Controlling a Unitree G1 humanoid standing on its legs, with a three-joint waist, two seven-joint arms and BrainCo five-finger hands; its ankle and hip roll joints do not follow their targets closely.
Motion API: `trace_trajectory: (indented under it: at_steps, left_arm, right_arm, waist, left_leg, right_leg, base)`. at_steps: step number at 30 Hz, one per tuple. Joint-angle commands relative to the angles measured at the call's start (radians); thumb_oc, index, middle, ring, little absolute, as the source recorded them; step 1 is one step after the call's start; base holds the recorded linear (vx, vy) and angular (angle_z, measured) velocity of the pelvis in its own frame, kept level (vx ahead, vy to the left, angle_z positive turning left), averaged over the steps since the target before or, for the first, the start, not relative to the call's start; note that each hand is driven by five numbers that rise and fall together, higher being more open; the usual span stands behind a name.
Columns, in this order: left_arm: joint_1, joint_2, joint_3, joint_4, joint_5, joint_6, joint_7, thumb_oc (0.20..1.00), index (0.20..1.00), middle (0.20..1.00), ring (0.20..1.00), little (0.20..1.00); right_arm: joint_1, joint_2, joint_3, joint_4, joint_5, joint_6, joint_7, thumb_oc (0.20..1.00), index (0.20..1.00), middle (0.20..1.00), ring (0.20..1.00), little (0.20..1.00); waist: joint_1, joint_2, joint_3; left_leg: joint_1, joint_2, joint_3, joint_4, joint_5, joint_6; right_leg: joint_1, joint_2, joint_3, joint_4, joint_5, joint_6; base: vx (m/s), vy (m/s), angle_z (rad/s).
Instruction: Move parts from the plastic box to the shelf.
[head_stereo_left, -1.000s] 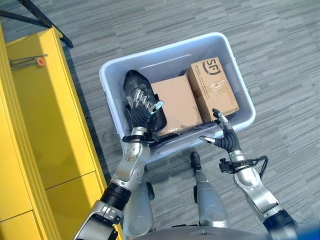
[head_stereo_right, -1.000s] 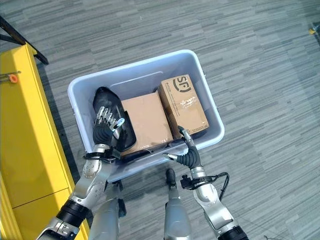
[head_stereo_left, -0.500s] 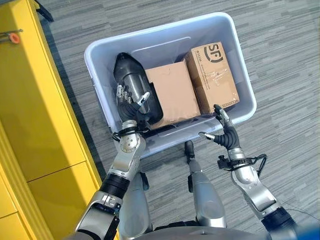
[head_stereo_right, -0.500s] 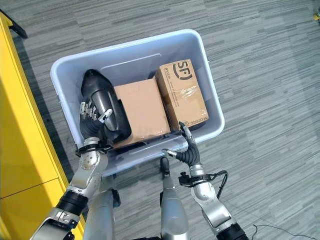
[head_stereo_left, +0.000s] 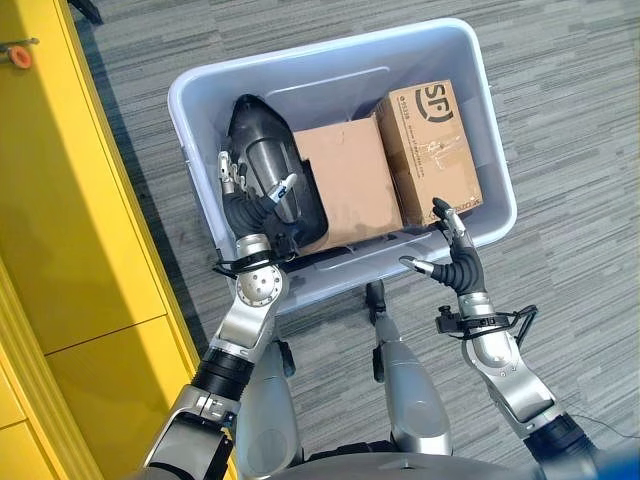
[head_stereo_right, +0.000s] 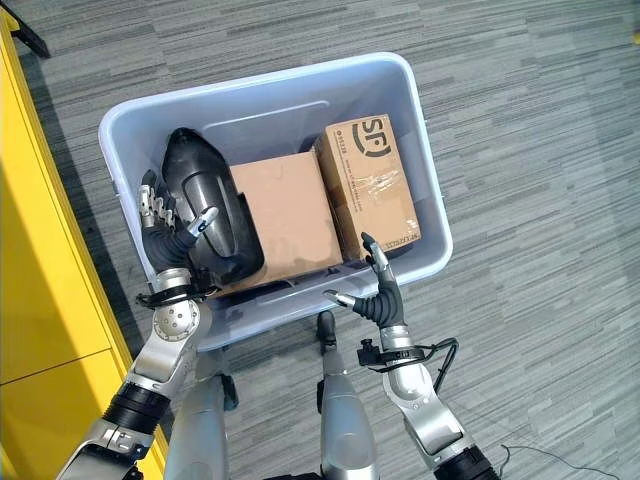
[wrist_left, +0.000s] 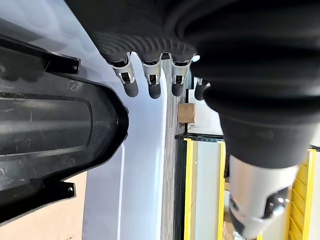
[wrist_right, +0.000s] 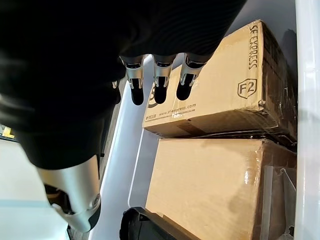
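A pale grey-blue plastic box (head_stereo_left: 330, 55) stands on the floor. Inside lie a black moulded part (head_stereo_left: 265, 160) at its left, a plain brown carton (head_stereo_left: 345, 185) in the middle and a printed carton (head_stereo_left: 430, 140) at its right. My left hand (head_stereo_left: 248, 210) is inside the box at the black part's (wrist_left: 50, 125) left edge. Its straight fingers (wrist_left: 150, 82) run between the part and the box wall, with the thumb lying over the part. My right hand (head_stereo_left: 458, 270) hovers open at the near rim, just short of the printed carton (wrist_right: 225, 95).
A yellow shelf unit (head_stereo_left: 70, 200) stands along the left, close beside the box. Grey striped carpet (head_stereo_left: 560, 120) surrounds the box on the other sides.
The camera has shifted. My left hand has slid from the top of the black part to its left edge, fingers going down beside the box wall. The right hand has barely moved.
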Motion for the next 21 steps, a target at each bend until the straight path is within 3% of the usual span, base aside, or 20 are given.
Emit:
trace_trajectory:
  at_steps: [1, 21]
  left_arm:
    - [-0.043, 0.023, 0.029, -0.023, 0.085, -0.057, 0.027, 1.0, 1.0, 1.0, 1.0, 1.0]
    - [-0.044, 0.021, 0.058, 0.003, 0.137, -0.037, 0.125, 1.0, 1.0, 1.0, 1.0, 1.0]
  right_arm:
    - [-0.004, -0.017, -0.056, -0.061, 0.01, -0.07, -0.03, 1.0, 1.0, 1.0, 1.0, 1.0]
    - [-0.019, -0.016, -0.039, -0.055, 0.009, -0.078, -0.057, 1.0, 1.0, 1.0, 1.0, 1.0]
  waist:
    - [0.022, -0.009, -0.033]
    - [0.03, -0.027, -0.017]
  left_leg:
    - [0.07, 0.11, -0.02, 0.005, -0.022, -0.092]
    - [0.037, 0.113, -0.039, 0.005, -0.022, -0.094]
  right_leg:
    - [-0.072, -0.09, 0.01, 0.065, 0.088, 0.062]
    - [-0.079, -0.081, -0.007, 0.061, 0.084, 0.06]
  base:
    - [0.0, 0.0, 0.0]
    - [0.0, -0.004, 0.02]
